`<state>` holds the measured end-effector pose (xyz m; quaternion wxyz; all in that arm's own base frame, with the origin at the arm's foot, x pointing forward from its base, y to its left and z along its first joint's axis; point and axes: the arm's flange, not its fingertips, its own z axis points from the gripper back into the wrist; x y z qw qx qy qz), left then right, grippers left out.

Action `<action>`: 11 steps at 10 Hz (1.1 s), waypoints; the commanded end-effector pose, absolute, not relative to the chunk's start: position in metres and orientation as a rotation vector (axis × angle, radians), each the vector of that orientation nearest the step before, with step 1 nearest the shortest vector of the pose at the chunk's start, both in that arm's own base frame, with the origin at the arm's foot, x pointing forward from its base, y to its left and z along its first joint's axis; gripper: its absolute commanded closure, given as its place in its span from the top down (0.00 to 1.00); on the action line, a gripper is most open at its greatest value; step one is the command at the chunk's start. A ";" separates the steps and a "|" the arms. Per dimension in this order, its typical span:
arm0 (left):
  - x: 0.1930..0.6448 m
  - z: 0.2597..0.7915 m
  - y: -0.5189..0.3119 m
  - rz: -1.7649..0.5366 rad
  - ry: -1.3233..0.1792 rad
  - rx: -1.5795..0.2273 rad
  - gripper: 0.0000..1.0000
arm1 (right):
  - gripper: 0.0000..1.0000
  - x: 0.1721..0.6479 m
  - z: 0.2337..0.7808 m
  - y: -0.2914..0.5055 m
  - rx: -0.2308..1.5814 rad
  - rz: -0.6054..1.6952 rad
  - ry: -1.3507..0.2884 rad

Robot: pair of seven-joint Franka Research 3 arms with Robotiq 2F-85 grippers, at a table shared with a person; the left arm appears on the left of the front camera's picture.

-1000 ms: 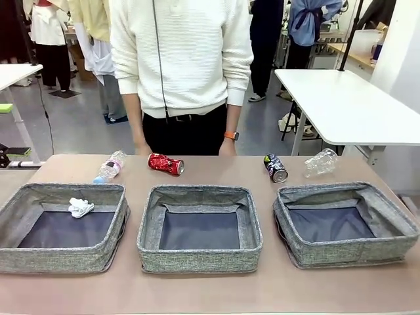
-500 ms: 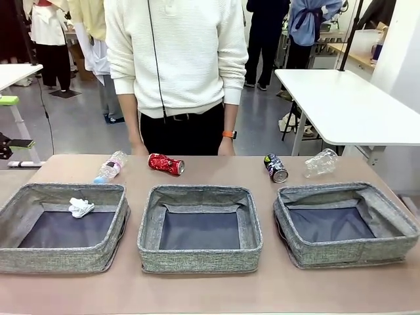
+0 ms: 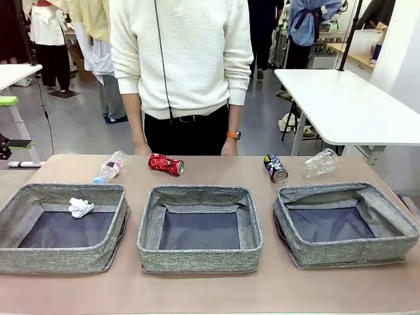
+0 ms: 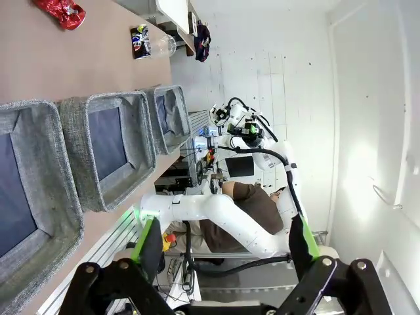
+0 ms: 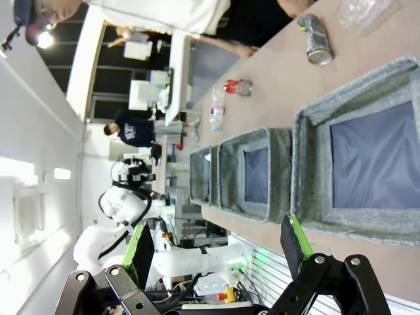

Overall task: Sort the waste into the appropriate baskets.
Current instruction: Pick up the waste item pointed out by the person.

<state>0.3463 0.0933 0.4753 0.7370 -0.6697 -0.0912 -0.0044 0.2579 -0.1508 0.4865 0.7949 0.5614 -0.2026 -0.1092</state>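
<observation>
Three grey woven baskets stand in a row: left (image 3: 20, 203), middle (image 3: 149, 226), right (image 3: 400, 226). A white tissue wad (image 3: 81, 207) lies in the left basket. Behind them on the table lie a clear plastic bottle (image 3: 110, 167), a red dented can (image 3: 165, 164), a dark can with green marks (image 3: 275, 168) and a crushed clear bottle (image 3: 321, 163). My left gripper (image 4: 223, 252) is open and holds nothing, well back from the baskets (image 4: 79, 157). My right gripper (image 5: 213, 252) is open and holds nothing, with the right basket (image 5: 308, 164) ahead of it.
A person in a white sweater (image 3: 180, 59) stands at the table's far edge, hands down by the edge. A white table (image 3: 354, 105) stands at the back right. Bare tabletop (image 3: 216, 289) runs along the near side of the baskets.
The person has shifted slightly at the far edge. The waste and the baskets have not moved.
</observation>
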 end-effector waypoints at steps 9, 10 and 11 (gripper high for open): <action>0.345 0.477 0.091 0.003 -0.212 -1.484 1.00 | 1.00 0.261 0.488 -0.151 1.223 -0.214 -0.463; 0.345 0.477 0.091 0.003 -0.212 -1.484 1.00 | 1.00 0.261 0.488 -0.151 1.223 -0.214 -0.463; 0.345 0.477 0.091 0.003 -0.212 -1.484 1.00 | 1.00 0.261 0.488 -0.151 1.223 -0.214 -0.463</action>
